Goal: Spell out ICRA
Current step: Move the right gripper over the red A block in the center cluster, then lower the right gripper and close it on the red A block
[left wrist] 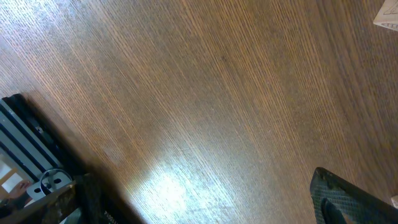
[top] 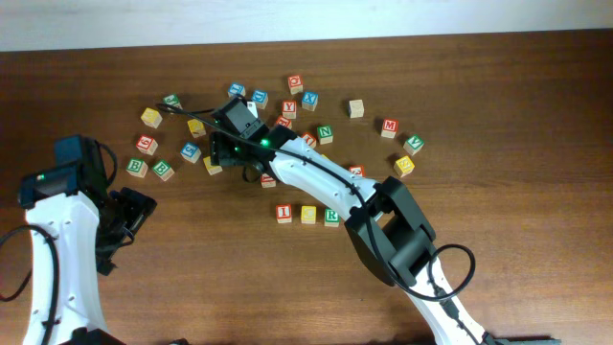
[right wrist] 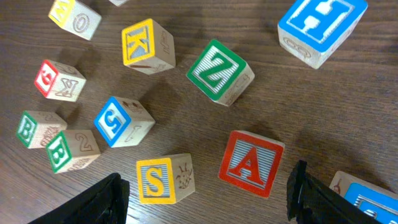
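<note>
Overhead, the I (top: 283,213), C (top: 308,214) and R (top: 331,217) sit in a row on the desk (top: 498,67), and the A is not with them. The right arm reaches across to the loose cubes beyond the row, so the right hand (top: 230,153) hangs over that heap and hides what lies under it. The left hand (top: 134,209) is well off to the side, much the farther of the two from the heap.

Left wrist view: mostly bare desk. The fingers stand at the far edges of the picture, spread wide with nothing between them.

Right wrist view: the A (right wrist: 250,163) lies flat, red face up, just ahead of the spread fingers and nearer the right-hand one in the picture. The hand grips nothing. A yellow S (right wrist: 165,179) also sits in that gap, just beside the A but apart from it. I'd say the hand needs to shift toward the A so that only it is caught.
</note>
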`<act>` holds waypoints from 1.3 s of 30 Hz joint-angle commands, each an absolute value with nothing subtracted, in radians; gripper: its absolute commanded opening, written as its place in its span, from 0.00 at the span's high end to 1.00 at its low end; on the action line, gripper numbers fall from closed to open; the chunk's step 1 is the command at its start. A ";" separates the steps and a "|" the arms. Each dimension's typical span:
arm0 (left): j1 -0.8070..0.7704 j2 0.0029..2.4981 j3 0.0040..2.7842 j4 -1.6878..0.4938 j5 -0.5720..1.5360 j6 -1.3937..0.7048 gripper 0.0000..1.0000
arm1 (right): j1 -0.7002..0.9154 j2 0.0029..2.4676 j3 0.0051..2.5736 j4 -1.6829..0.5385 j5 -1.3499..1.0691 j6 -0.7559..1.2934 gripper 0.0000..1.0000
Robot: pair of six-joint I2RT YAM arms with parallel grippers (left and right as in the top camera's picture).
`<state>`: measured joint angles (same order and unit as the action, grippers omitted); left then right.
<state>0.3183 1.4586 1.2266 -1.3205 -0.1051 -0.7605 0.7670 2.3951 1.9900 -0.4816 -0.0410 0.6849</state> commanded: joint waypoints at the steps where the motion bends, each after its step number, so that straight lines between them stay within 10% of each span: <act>1: 0.324 1.444 1.224 -1.322 -0.120 -0.769 0.01 | 0.772 2.428 1.997 -0.482 -0.012 0.693 0.26; 39: 0.324 1.444 1.224 -1.322 -0.120 -0.769 0.01 | 0.788 2.479 1.997 -0.426 0.156 0.693 0.35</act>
<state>0.3183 1.4586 1.2266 -1.3205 -0.1051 -0.7605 0.7731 2.4645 1.9900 -0.4320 0.1234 0.6884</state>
